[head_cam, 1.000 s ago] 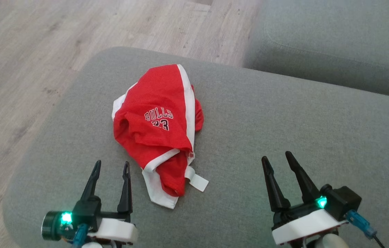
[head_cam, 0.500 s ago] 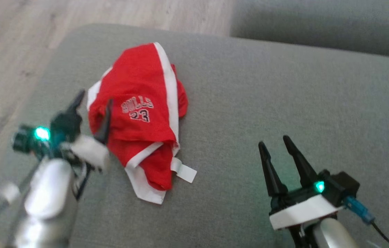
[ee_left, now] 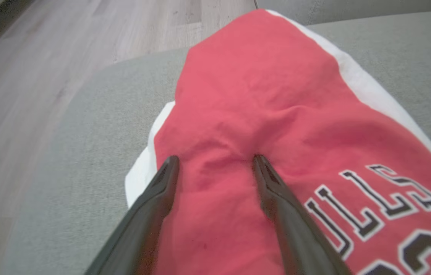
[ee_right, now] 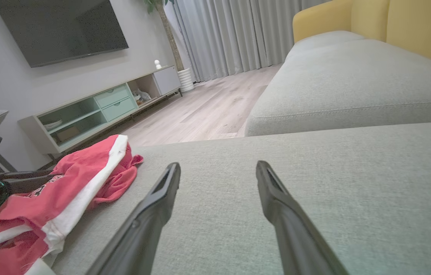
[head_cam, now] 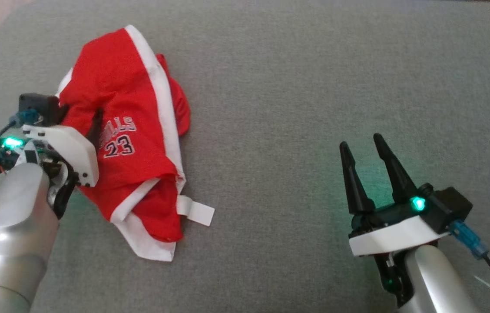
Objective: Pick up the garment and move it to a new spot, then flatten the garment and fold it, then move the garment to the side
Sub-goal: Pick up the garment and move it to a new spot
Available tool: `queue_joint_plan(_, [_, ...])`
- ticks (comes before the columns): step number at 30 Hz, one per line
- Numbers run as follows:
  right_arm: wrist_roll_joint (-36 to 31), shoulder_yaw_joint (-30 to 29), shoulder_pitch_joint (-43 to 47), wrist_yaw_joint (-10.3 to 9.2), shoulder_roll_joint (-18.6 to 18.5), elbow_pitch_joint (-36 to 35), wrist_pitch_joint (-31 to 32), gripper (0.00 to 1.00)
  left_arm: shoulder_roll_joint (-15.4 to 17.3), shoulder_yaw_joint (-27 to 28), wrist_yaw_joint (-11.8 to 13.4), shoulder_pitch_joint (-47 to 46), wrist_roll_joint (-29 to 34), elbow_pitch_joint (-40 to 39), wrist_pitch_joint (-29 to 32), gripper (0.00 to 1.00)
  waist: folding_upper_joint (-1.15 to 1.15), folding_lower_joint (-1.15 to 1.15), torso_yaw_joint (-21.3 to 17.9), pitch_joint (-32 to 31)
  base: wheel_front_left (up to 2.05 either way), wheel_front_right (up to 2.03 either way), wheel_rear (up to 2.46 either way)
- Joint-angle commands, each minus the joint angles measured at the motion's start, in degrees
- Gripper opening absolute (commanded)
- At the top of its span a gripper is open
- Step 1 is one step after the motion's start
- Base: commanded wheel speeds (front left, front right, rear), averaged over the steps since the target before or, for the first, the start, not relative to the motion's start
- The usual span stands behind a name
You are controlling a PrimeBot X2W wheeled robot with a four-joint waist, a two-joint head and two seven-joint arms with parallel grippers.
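Progress was at the very first step: the red garment lay crumpled near the left edge of the grey sofa cushion, not yet lifted. The left fingers stood apart, straddling a ridge of its cloth without gripping it. The right fingers, also spread, hovered empty well apart from it. Moving, flattening, folding and setting aside were all left to do.
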Motion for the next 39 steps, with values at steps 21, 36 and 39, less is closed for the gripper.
queue_joint_plan(21, [2.05, 1.34, -0.66, -0.04, -0.17, -1.14, -0.63, 1.00, 8.62, -8.29, 0.10, -4.89, -14.02, -5.89, -14.52, 0.00, 0.00, -0.01, -3.54, -5.15, 0.00, 0.00, 0.00])
queue_joint_plan(36, [3.70, 2.14, 1.88, -0.04, -0.17, -1.83, -0.63, 1.00, 9.64, -6.44, 1.88, -6.48, -13.45, -26.42, -20.71, 0.00, 0.00, -0.01, -5.88, -10.78, 0.00, 0.00, 0.00])
queue_joint_plan(39, [4.08, 2.40, 1.72, -0.04, -0.17, -2.38, -0.63, 1.00, 9.39, -7.56, 2.37, -6.10, -13.20, -30.24, -18.77, 0.00, 0.00, -0.01, -7.15, -10.50, 0.00, 0.00, 0.00])
